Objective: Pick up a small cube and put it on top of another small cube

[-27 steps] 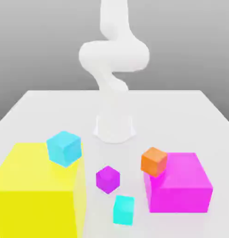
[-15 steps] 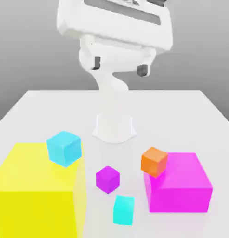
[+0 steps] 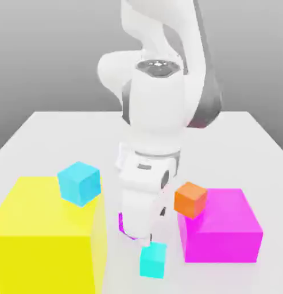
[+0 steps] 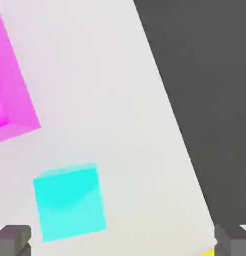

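Note:
The small turquoise cube lies on the white table near its front edge, between the yellow block and the magenta block. In the hand view the turquoise cube sits close below the hand, nearer one finger than the other. My gripper hangs low just behind and above it, pointing down. The gripper is open, with its fingers wide apart and nothing between them. The sky-blue cube rests at the far corner of the yellow block, toward the exterior view's left.
A big yellow block fills the front left. A magenta block stands at the right with an orange cube at its far corner. The purple cube is mostly hidden behind my hand. The table's edge runs close to the turquoise cube.
The arm has swung down from high above the table to just over the turquoise cube, and the hand now covers the purple cube. No cube has moved.

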Robot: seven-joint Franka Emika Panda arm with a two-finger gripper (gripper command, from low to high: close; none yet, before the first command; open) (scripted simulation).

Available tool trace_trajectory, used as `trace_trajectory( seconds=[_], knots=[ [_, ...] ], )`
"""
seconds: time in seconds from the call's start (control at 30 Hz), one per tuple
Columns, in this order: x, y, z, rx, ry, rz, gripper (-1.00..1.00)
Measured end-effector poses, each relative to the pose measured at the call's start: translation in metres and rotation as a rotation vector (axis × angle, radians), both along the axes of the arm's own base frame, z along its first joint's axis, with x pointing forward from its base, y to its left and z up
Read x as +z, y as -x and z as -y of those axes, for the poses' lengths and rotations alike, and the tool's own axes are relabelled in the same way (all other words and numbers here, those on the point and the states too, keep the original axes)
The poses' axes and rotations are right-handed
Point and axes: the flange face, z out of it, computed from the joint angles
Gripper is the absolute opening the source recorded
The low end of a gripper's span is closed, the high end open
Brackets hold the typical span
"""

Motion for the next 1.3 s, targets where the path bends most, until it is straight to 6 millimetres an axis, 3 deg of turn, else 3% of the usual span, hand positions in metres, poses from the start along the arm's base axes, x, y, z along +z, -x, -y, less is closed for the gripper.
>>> trace_trajectory(
  seconds=[0.2, 0.23, 0.47, 0.63, 0.73, 0.87, 1.0, 1.1, 1.23, 1.3],
  knots=[
    [-0.071, 0.005, 0.000, 0.039, -0.001, -0.023, 0.00],
    [-0.076, 0.006, 0.000, 0.039, -0.001, -0.024, -1.00],
    [-0.075, 0.006, 0.000, 0.039, -0.001, -0.026, -1.00],
    [-0.026, 0.006, 0.000, 0.039, -0.002, -0.025, -1.00],
    [0.005, -0.010, 0.006, 0.037, 0.026, -0.016, -1.00],
    [0.072, -0.038, 0.040, 0.054, 0.066, 0.014, -1.00],
    [0.149, -0.052, 0.072, 0.083, 0.098, 0.042, -1.00],
    [0.189, -0.041, 0.089, 0.131, 0.078, 0.020, -1.00],
    [0.228, -0.015, 0.123, 0.166, 0.019, -0.023, -1.00],
    [0.229, -0.008, 0.134, 0.175, 0.005, -0.025, -1.00]
  ],
)
